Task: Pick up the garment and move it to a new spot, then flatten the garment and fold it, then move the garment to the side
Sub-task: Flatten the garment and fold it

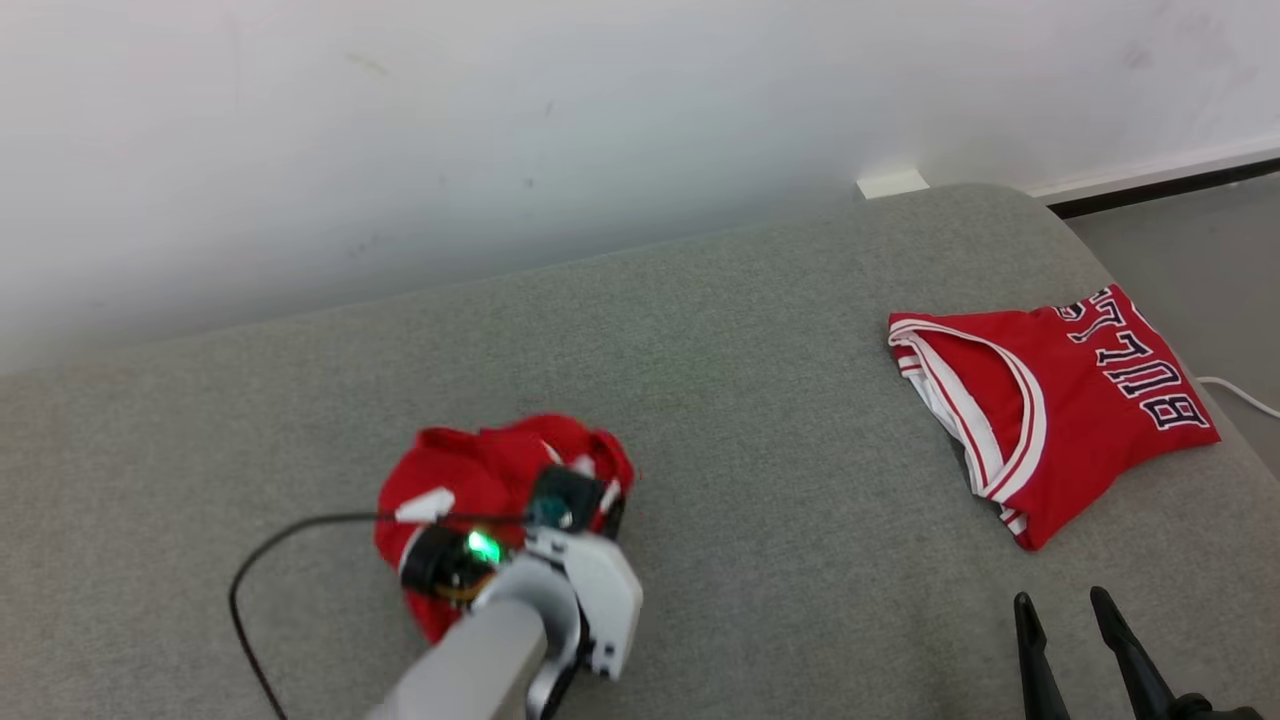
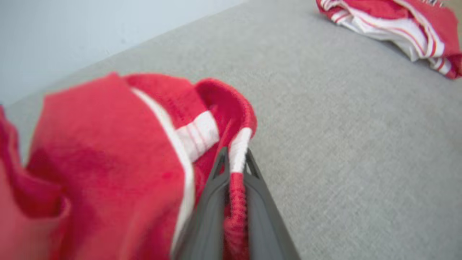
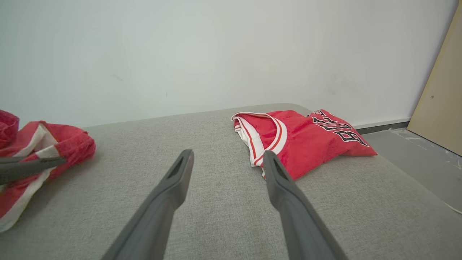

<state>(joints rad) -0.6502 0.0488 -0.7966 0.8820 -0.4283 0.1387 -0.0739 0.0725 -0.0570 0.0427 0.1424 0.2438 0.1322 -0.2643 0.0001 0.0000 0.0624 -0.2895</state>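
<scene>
The garment [image 1: 470, 470] is a crumpled red piece with white trim, lying on the left part of the grey cushion [image 1: 760, 330]. My left gripper [image 2: 235, 159] is shut on a red-and-white ribbed edge of the garment [image 2: 108, 144], which stands pinched between the two fingers. In the head view my pale left forearm and wrist cover the garment's near side. In the right wrist view the garment [image 3: 68, 144] lies at the far left with a dark left finger [image 3: 29, 167] across it. My right gripper [image 1: 1060, 600] [image 3: 227, 155] stands open over bare cushion, holding nothing.
A folded red jersey [image 1: 1060, 410] [image 3: 306, 141] [image 2: 397, 21] with dark lettering lies at the cushion's right end. A black cable [image 1: 250, 580] loops from my left wrist. A white wall backs the cushion; grey floor [image 1: 1200, 240] and a wooden board [image 3: 440, 90] lie to the right.
</scene>
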